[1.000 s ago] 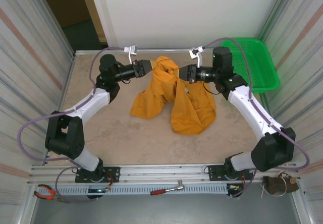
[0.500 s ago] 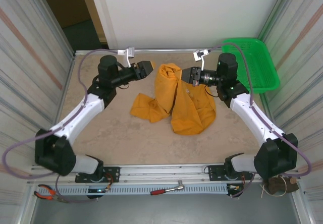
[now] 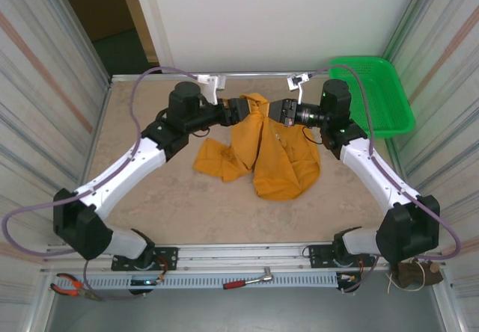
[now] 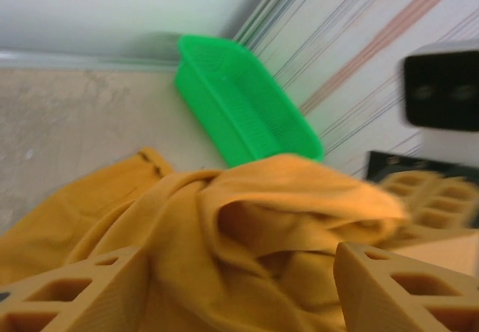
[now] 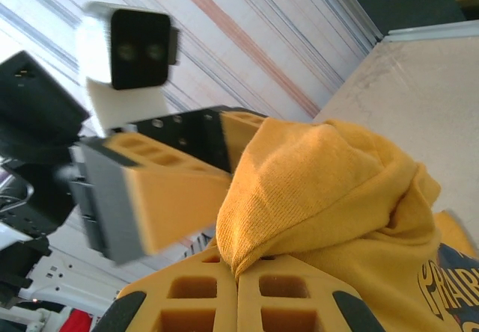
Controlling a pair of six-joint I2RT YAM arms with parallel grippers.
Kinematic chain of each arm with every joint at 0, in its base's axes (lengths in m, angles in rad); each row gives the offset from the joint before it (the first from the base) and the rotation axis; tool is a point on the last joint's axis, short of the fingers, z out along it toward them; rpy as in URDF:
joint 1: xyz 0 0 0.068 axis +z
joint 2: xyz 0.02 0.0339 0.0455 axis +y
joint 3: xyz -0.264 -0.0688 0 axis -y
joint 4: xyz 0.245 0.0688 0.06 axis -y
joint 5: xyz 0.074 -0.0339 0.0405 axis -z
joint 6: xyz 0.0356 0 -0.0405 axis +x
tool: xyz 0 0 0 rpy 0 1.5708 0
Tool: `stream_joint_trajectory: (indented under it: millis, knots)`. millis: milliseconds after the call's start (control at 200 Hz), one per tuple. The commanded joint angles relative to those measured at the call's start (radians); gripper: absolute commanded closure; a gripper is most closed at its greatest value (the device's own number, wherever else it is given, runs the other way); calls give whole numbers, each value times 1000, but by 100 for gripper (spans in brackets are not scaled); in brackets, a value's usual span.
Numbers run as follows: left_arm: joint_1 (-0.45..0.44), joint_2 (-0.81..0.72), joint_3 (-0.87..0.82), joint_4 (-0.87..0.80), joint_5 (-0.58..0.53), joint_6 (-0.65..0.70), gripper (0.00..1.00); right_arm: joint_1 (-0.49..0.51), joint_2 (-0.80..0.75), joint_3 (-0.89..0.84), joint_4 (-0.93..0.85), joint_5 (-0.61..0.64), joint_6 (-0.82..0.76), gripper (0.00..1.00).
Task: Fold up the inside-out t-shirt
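- While its bunched top is held up at the far middle of the bench (image 3: 165, 197), the inside-out t-shirt (image 3: 281, 164) drapes from that peak down toward the near edge. Its long axis runs far to near, leaning slightly to the right.
- On the bench, the lower cloth lies in two lobes: a smaller one spread toward the near left, and a larger one ending in a rounded fold at the near right.
- From the near-left base the left arm (image 3: 127, 169) reaches across to the peak, and from the near-right base the right arm (image 3: 370, 169) reaches in. The two face each other from opposite sides of the raised cloth.
- At the far right corner stands the green basket (image 3: 385, 96), apart from the shirt.
- On the right flank of the peak, the right gripper (image 3: 277, 112) has its fingers pressed together on a fold of the orange-yellow cloth. In the right wrist view this cloth rises in a hood-like hump just above them.
- On the left flank, the left gripper (image 3: 241, 111) has its jaws apart. In the left wrist view the raised cloth bulges between the two fingers, and whether either one touches it cannot be told.
- Below the clamped fold, the dark navy logo (image 5: 449, 291) shows at the lower right edge of the right wrist view, partly cut off and only partly readable.
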Motion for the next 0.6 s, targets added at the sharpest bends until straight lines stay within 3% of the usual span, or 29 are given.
stream_joint_trajectory:
  millis: [0, 175, 205, 261, 326, 441, 536, 596]
  knots:
    - [-2, 39, 50, -65, -17, 41, 36, 5, -30, -7, 41, 0, 20, 100]
    - [10, 69, -22, 84, 143, -19, 37, -3, -27, -18, 39, 16, 14, 100]
    - [19, 70, -53, 166, 204, -49, 46, -6, -22, -21, 40, 16, 14, 100]
    - [37, 67, -92, 273, 271, -111, 76, -13, -12, -29, 42, 18, 12, 100]
    - [61, 51, -127, 360, 306, -154, 99, -25, 1, -43, 45, 25, 11, 100]
    - [110, 33, -197, 601, 412, -275, 100, -46, 48, -62, 47, 62, 11, 100]
    - [137, 40, -217, 817, 528, -377, 100, -59, 122, -37, -14, 153, 8, 64]
    - [146, 46, -217, 904, 575, -426, 100, -67, 170, -16, -22, 178, 25, 52]
